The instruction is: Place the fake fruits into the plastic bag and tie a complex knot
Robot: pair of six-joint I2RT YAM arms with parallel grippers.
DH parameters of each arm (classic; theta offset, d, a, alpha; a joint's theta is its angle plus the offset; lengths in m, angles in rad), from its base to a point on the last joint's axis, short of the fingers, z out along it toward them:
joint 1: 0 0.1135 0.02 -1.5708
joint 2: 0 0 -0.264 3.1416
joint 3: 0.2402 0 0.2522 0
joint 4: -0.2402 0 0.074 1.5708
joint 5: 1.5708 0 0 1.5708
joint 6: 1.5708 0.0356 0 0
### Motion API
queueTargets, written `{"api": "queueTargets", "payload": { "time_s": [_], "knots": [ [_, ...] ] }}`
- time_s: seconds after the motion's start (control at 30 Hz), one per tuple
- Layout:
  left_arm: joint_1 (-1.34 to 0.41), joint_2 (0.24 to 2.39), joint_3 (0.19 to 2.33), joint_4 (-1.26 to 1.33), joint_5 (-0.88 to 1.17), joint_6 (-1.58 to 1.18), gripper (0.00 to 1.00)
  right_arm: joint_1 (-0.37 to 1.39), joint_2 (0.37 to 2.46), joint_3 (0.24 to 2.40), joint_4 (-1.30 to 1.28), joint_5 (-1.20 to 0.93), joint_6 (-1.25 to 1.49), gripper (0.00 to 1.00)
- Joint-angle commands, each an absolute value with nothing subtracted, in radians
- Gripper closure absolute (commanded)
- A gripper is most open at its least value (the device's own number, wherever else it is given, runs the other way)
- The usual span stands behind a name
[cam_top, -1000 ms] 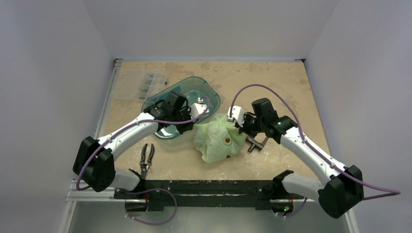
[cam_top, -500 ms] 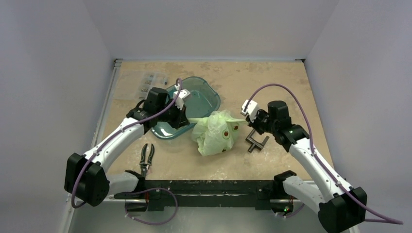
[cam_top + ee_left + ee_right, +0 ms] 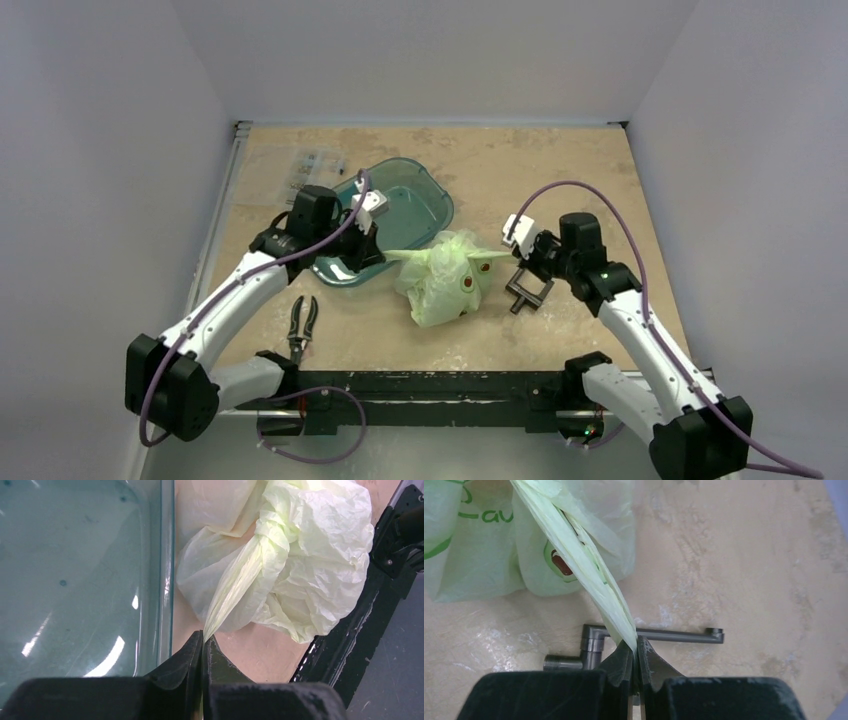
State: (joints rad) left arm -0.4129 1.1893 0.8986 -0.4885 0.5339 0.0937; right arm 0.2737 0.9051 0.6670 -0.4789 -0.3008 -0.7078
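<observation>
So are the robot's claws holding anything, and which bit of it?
Yes. The left gripper and right gripper are each shut on the plastic bag, pinching the tip of one twisted tail of its top.

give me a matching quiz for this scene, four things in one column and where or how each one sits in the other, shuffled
Things:
1. plastic bag
2. pliers
3. teal tub
4. metal clamp

Places or states:
a. lying under the right gripper
b. by the near edge of the table, left of the bag
c. twisted ends pinched by both grippers
d. translucent, right beside the left gripper

Pairs: 1-c, 2-b, 3-d, 4-a
</observation>
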Motion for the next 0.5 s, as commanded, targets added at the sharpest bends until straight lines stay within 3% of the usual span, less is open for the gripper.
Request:
{"api": "queueTargets", "payload": {
  "time_s": [0.0,0.3,0.47],
  "knots": [
    [-0.345,1.106,0.944,-0.584,0.392,0.16,1.0,0.195,0.902,0.769,-0.597,-0.077,-0.737,1.0],
    [-0.341,1.142,0.802,-0.591,0.294,0.392,1.0,0.152,0.879,0.564,-0.534,-0.034,-0.833,1.0],
    [-0.291,1.047,0.881,-0.615,0.436,0.403,1.0,0.076,0.889,0.674,-0.621,-0.09,-0.88,1.0]
  ]
}}
